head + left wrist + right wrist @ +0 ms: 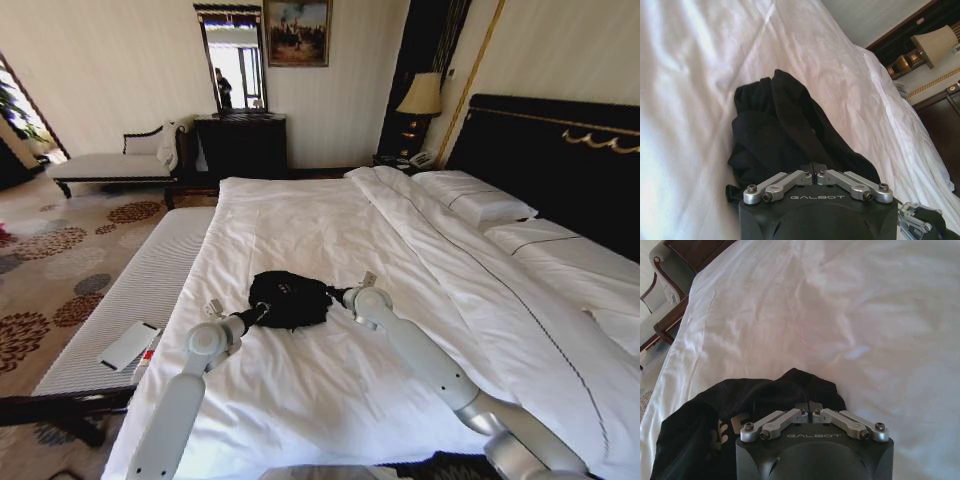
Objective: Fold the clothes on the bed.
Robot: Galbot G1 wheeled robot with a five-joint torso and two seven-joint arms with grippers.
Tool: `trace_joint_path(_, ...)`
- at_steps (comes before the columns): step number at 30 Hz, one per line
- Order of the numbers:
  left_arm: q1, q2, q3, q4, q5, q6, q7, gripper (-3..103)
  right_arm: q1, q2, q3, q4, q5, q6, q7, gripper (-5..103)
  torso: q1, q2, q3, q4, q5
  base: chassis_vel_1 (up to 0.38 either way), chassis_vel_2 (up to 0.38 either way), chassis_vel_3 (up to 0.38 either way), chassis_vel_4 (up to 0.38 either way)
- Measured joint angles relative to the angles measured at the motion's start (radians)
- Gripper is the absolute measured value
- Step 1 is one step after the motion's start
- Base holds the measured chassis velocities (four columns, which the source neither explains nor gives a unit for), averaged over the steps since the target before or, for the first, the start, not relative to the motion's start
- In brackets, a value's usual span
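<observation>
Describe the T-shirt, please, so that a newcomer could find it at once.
Start from the bed, with its white duvet. On the near half, a small bunched T-shirt lies between the left gripper and the right gripper, both shut on its edges. It is the lone black thing on the white bedding.

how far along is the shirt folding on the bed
Nothing folded yet: the black T-shirt lies bunched in a heap on the white duvet. In hand: the left gripper and right gripper are each shut on an edge of it. Left: spreading it flat and every fold.
</observation>
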Motion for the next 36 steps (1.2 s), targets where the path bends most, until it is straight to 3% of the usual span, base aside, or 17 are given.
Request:
trace_joint_path(10, 0.076, 0.08, -0.124, -0.061, -0.07, -0.001, -0.001, 0, -0.014, -0.009, 0.009, 0.014, -0.008, 0.0, 0.0, 0, 0.0, 0.0, 0.0, 0.0003, 0.0001, 0.0, 0.0, 0.0, 0.0)
trace_joint_path(18, 0.095, 0.035, -0.084, -0.043, -0.009, -0.001, 0.005, -2, -0.015, -0.001, 0.0, 0.007, -0.021, 0.0, -0.001, 0, 0.0, 0.0, 0.0, -0.0001, 0.0, 0.0, 0.0, 0.0, 0.0)
trace_joint_path(22, 0.082, 0.017, -0.061, -0.039, 0.007, -0.001, 0.011, 9, -0.011, -0.003, -0.003, 0.003, -0.022, 0.0, -0.001, 0, 0.0, 0.0, 0.0, -0.0002, 0.0001, 0.0, 0.0, 0.0, 0.0)
trace_joint_path(24, 0.079, 0.017, -0.057, -0.035, 0.013, -0.003, 0.017, 20, -0.009, -0.006, -0.003, 0.0, -0.021, 0.0, -0.002, 0, 0.0, 0.0, 0.0, -0.0001, 0.0002, 0.0, 0.0, 0.0, 0.0)
trace_joint_path(26, 0.079, 0.018, -0.056, -0.033, 0.014, -0.004, 0.019, 20, -0.009, -0.007, -0.003, -0.001, -0.021, -0.001, -0.002, 0, 0.0, 0.0, 0.0, 0.0, 0.0001, 0.0, 0.0, 0.0, 0.0)
trace_joint_path(27, 0.078, 0.022, -0.055, -0.029, 0.019, -0.006, 0.025, 31, -0.009, -0.007, -0.002, -0.005, -0.021, -0.001, -0.005, 0, 0.0, 0.0, 0.0, 0.0002, 0.0002, 0.0, 0.0, 0.0, 0.0)
trace_joint_path(28, 0.078, 0.023, -0.054, -0.027, 0.022, -0.008, 0.027, 31, -0.009, -0.007, -0.002, -0.008, -0.021, -0.001, -0.006, 0, 0.0, 0.0, 0.0, 0.0001, 0.0002, 0.0, 0.0, 0.0, 0.0)
trace_joint_path(31, 0.075, 0.026, -0.048, -0.025, 0.035, -0.014, 0.036, 47, -0.005, 0.001, -0.005, -0.022, -0.026, -0.001, -0.014, 0, 0.0, 0.0, 0.0, 0.0, 0.0001, 0.0, 0.0, 0.0, 0.0)
trace_joint_path(33, 0.075, 0.026, -0.047, -0.026, 0.037, -0.015, 0.037, 47, -0.003, 0.005, -0.006, -0.026, -0.027, -0.001, -0.016, 0, 0.0, 0.0, 0.0, -0.0001, 0.0001, 0.0, 0.0, 0.0, 0.0)
trace_joint_path(35, 0.079, 0.027, -0.044, -0.04, 0.04, -0.016, 0.042, 58, 0.002, 0.018, -0.009, -0.035, -0.029, -0.002, -0.018, 0, 0.0, 0.0, 0.0, 0.0001, 0.0002, 0.0, 0.0, 0.0, 0.0)
trace_joint_path(36, 0.079, 0.027, -0.044, -0.04, 0.04, -0.016, 0.042, 58, 0.002, 0.018, -0.009, -0.035, -0.029, -0.002, -0.018, 0, 0.0, 0.0, 0.0, 0.0001, 0.0002, 0.0, 0.0, 0.0, 0.0)
